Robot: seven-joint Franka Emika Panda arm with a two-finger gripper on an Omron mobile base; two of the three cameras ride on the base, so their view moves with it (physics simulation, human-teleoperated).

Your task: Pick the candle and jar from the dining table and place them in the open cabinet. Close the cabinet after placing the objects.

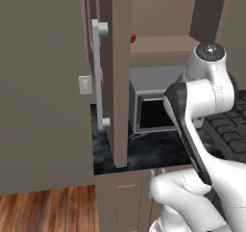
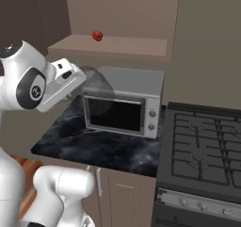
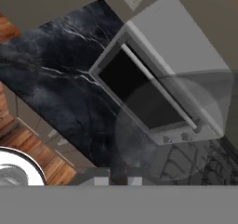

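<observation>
No writing legible — small red object (image 2: 97, 35) sits on cabinet (image 2: 113, 46) shelf

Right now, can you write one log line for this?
jar: in gripper | door: open | gripper: holding jar | microwave: below shelf

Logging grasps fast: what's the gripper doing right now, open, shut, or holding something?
Gripper: holding the see-through jar; it hangs over the counter in front of the microwave.
</observation>
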